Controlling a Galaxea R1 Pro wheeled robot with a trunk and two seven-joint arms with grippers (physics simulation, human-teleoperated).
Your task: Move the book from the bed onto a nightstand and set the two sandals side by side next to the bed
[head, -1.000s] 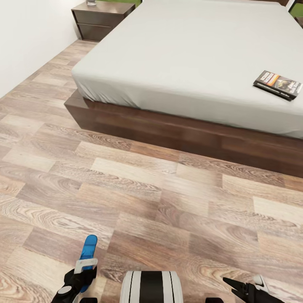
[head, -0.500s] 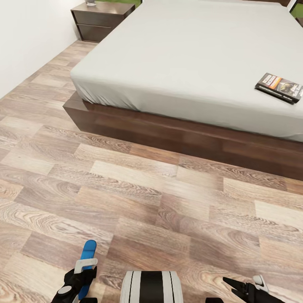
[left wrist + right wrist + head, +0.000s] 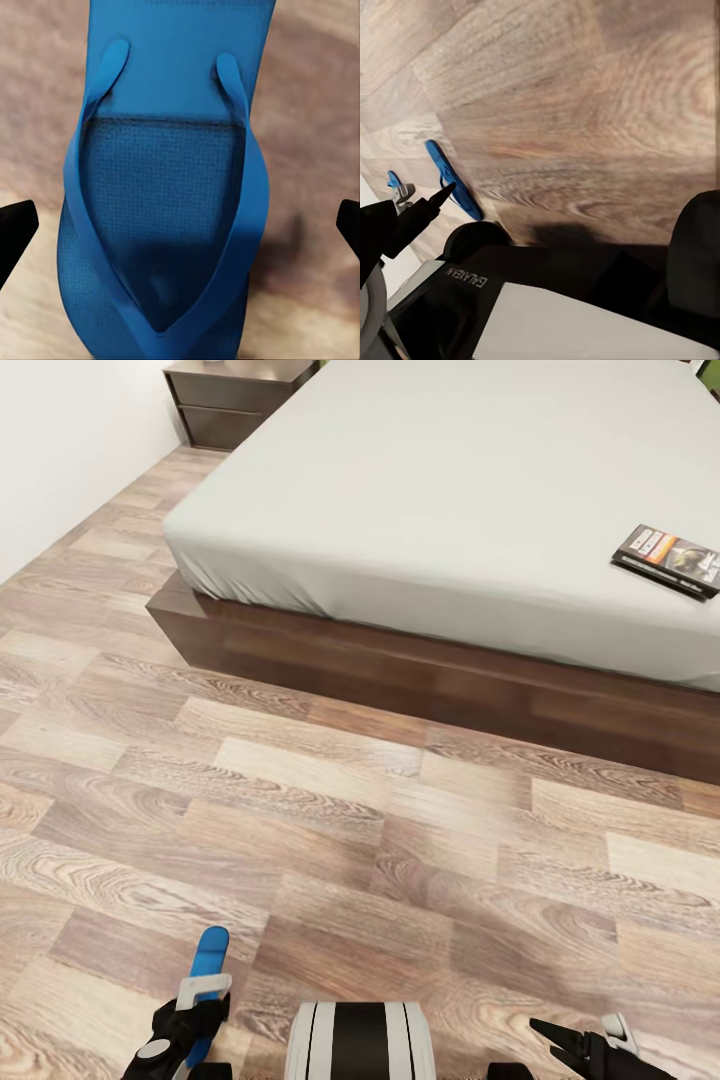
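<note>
In the head view the bed (image 3: 450,500) takes up the upper part of the scene, its grey mattress resting on a dark wooden frame above the wood-plank floor (image 3: 330,830). The book (image 3: 668,559) lies flat on the mattress near the bed's right side, close to the edge that faces the robot. A nightstand (image 3: 232,395) stands in the far left corner, beside the bed and against the white wall (image 3: 60,450). At the bottom left the left gripper (image 3: 196,1012) is open above a blue sandal (image 3: 209,960) that points forward on the floor; at the bottom right the right gripper (image 3: 585,1050) shows its dark fingers, parted with nothing between them. In the left wrist view the sandal (image 3: 169,187) lies straps-up on the floor below the two black fingertips (image 3: 15,229), which are wide open. In the right wrist view the right gripper's dark finger (image 3: 416,214) points over the floor (image 3: 585,97), and the sandal (image 3: 451,180) appears edge-on beyond it, above the robot's base (image 3: 510,300).
</note>
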